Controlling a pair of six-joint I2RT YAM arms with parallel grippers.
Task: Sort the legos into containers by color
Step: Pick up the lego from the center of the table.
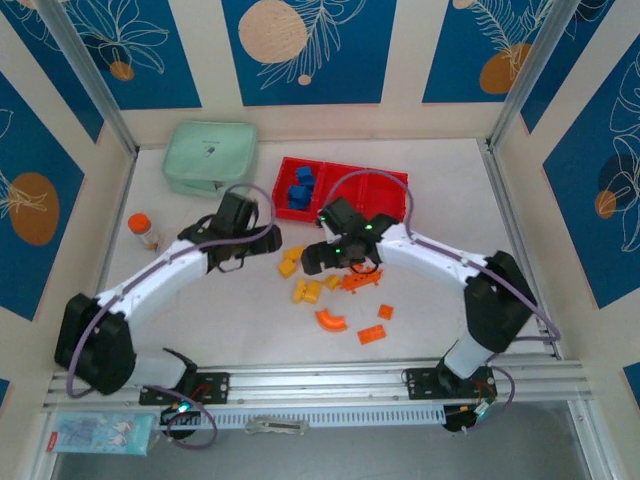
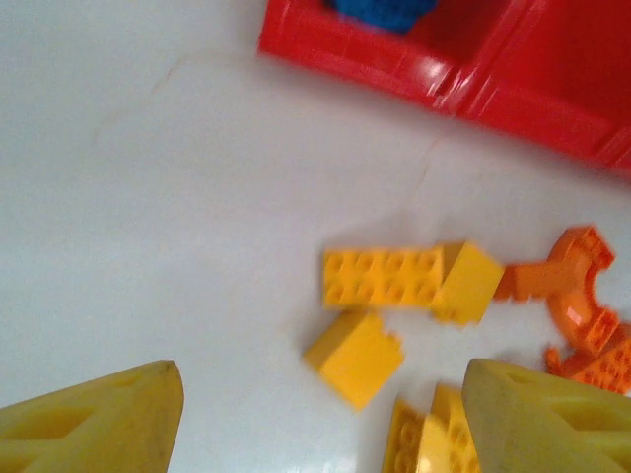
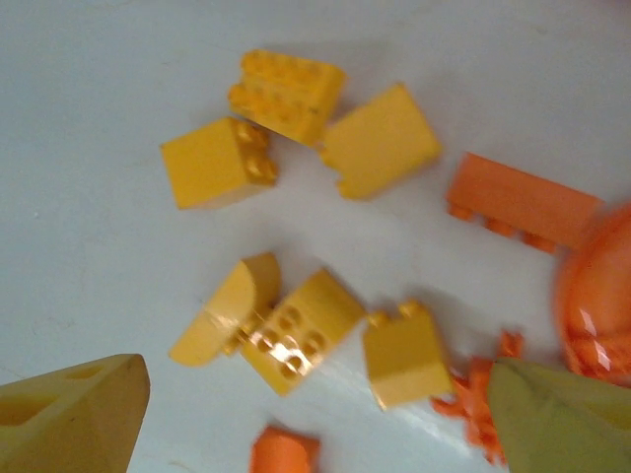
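Starting nearest us, an orange arch [image 1: 331,320] and orange bricks [image 1: 372,334] lie mid-table, toward the near edge. Just beyond, yellow bricks [image 1: 306,291] sit scattered under both arms. The left gripper [image 2: 320,434] hovers over them, fingers spread wide and empty; the right gripper [image 3: 315,424] likewise stands apart, gripping nothing. We judge these bricks light, rigid and slick, best pinched across flat opposite sides, not studs or curves. Toward the far edge, the red tray [image 1: 385,200] holds blue bricks [image 1: 300,190] in its left compartment.
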